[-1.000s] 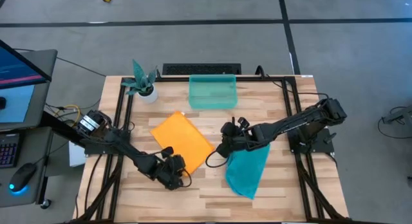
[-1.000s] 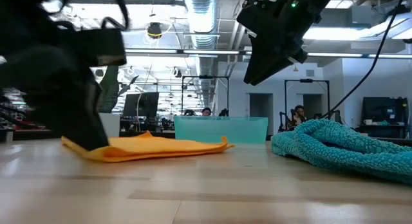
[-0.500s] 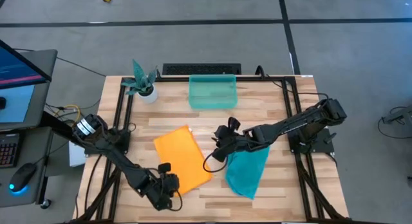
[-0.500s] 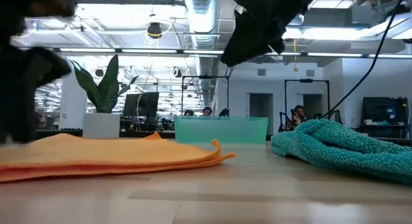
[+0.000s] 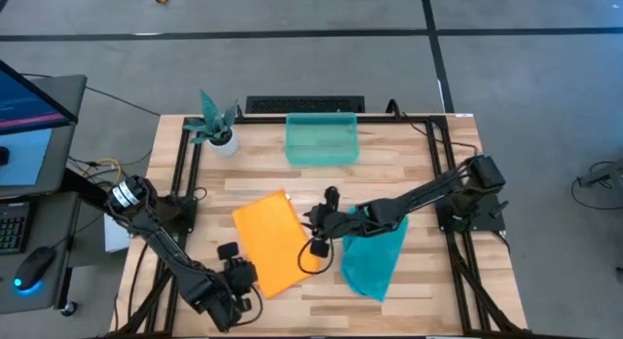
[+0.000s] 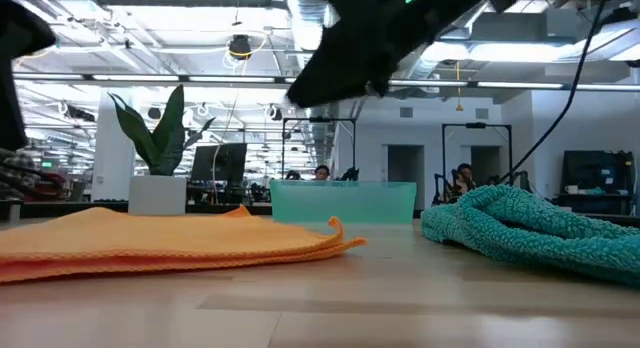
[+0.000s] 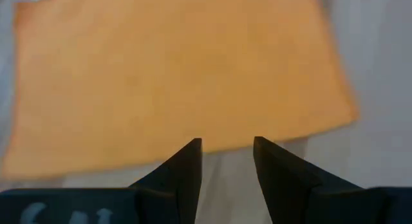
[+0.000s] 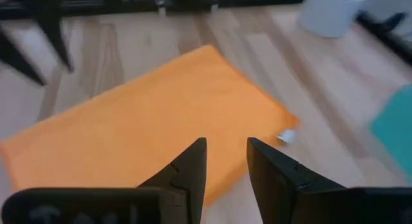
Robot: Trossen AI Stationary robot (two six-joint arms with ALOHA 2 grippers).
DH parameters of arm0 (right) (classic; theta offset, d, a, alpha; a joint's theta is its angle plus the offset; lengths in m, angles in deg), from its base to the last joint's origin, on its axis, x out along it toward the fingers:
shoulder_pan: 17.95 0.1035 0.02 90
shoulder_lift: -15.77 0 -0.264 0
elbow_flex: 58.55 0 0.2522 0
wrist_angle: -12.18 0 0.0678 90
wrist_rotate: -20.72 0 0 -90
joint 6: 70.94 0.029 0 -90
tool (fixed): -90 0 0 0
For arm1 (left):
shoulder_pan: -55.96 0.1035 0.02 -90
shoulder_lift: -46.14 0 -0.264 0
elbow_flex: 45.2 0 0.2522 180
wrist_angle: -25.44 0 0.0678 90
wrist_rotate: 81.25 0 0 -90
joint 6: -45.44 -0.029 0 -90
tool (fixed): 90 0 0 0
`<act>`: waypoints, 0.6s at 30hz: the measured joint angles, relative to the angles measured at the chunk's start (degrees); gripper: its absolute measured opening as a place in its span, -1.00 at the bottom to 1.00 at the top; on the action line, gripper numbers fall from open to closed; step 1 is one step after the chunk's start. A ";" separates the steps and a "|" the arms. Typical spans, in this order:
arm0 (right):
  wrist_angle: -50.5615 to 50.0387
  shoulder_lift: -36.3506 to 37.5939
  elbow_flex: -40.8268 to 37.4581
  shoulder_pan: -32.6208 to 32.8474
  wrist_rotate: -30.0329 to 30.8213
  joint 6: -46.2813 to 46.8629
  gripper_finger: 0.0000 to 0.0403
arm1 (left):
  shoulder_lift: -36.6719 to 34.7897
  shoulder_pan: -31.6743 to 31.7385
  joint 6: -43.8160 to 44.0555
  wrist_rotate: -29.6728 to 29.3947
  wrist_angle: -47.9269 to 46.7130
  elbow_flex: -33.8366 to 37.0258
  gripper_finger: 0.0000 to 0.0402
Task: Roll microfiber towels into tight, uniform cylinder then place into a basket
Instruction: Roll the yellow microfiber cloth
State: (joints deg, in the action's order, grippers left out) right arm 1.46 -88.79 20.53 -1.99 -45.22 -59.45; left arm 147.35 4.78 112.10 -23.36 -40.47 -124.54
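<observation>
The orange towel lies flat and unrolled at the centre of the worktop, its long axis running from upper left to lower right of the high view. Just right of it the teal towel lies rumpled, long axis slanting from upper right to lower left. The basket sits at the upper middle of the frame, long side parallel to the worktop's far edge, well apart from both towels.

The left claw is at the orange towel's lower left edge, fingers a narrow gap apart, holding nothing. The right claw hangs over that towel's right edge, fingers likewise narrowly apart and empty.

A potted plant stands at the worktop's upper left corner. The worktop is pale wood planks in a black frame; the low view shows a large hall with ceiling pipes and lights behind.
</observation>
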 joint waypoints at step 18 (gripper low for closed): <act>-2.34 -16.68 9.72 -4.27 -9.73 2.46 -0.37 | -0.02 -0.71 5.29 -4.59 -8.65 0.18 -0.34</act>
State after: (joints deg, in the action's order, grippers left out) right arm -0.88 -105.47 30.25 -6.25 -54.95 -56.99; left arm 147.33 4.07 117.39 -27.94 -49.12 -124.36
